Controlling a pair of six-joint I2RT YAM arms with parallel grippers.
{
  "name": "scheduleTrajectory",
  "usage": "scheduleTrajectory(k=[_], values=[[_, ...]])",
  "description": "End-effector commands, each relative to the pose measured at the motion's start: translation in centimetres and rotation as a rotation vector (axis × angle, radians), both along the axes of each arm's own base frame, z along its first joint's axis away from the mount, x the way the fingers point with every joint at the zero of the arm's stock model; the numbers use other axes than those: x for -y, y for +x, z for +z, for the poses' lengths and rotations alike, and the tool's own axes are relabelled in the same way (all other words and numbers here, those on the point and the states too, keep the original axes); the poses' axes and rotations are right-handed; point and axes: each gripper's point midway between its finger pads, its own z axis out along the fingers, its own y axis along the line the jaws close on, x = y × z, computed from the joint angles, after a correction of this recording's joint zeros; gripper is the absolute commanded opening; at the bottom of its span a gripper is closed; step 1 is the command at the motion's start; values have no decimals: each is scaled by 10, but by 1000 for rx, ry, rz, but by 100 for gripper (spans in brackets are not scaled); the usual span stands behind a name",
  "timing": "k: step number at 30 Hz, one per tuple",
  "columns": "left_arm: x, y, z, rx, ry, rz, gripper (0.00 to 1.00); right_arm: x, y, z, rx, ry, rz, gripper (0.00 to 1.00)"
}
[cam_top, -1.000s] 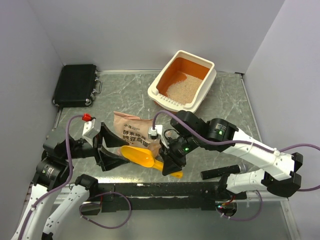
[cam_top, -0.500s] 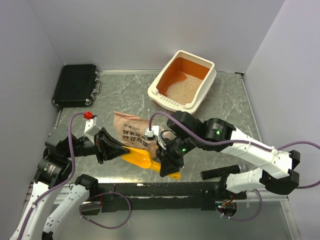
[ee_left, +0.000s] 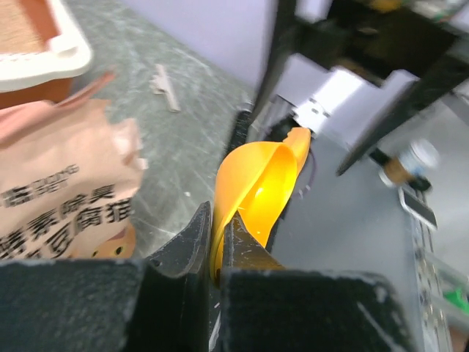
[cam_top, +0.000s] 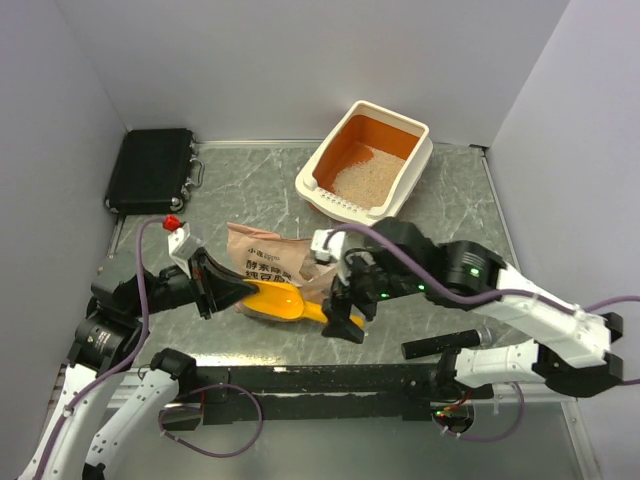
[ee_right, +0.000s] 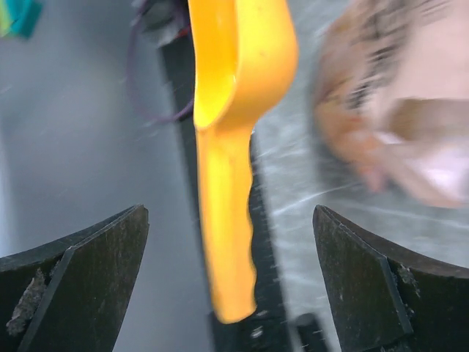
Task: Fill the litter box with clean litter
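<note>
Litter box [cam_top: 365,160], upper right of the frame and only partly covered with clean litter [cam_top: 362,172], awaits more: the scoop [cam_top: 280,303] at lower centre just changed hands, left gripper [cam_top: 238,293] clamping its bowl rim, right gripper [cam_top: 345,322] sprung wide off the handle, so the right gripper likely takes it back next.

I see a black hard case with a handle [cam_top: 152,170] lying flat in the upper left of the top view. It sits on the grey stone-look table top [cam_top: 240,195]. Near the middle, a peach-pink printed bag [cam_top: 268,258] lies on its side. A yellow-orange plastic scoop [cam_top: 280,302] is right at the bag's lower edge, with its bowl to the left and its handle pointing lower right. In the right wrist view the bag is a blur at the upper right.
</note>
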Motion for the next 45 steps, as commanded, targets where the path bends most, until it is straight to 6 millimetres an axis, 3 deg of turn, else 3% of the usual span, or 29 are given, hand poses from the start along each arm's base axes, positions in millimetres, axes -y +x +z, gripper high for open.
scheduleTrajectory(k=[1,2,3,5,6,11,12,14,15,18,19,22,31,45], values=[[-11,23,15,-111,-44,199,1,23,33,36,278,131,-129,100],[-10,25,16,-129,-43,207,1,28,38,49,321,195,-166,100],[-10,24,22,-132,-53,205,1,29,43,38,330,187,-191,100],[-10,22,33,-149,-84,211,1,31,43,52,344,283,-221,100],[-11,22,36,-153,-96,217,1,30,45,43,335,285,-237,100],[-13,6,68,-92,-208,188,1,32,57,50,236,488,-408,100],[-13,3,70,-89,-219,179,1,29,58,68,231,585,-414,100],[-13,1,73,-80,-234,173,1,25,54,73,153,672,-398,100],[-12,0,73,-78,-231,165,1,23,55,90,144,753,-389,100],[-13,2,73,-64,-229,170,1,18,50,102,58,845,-329,98],[-13,2,74,-57,-231,173,1,16,44,115,55,902,-275,98],[-14,1,72,-44,-230,177,1,14,46,121,6,956,-246,97],[-15,7,65,-22,-217,198,1,8,34,109,-252,981,-136,92],[-17,19,69,-6,-211,244,1,8,41,87,-263,898,-213,88]])
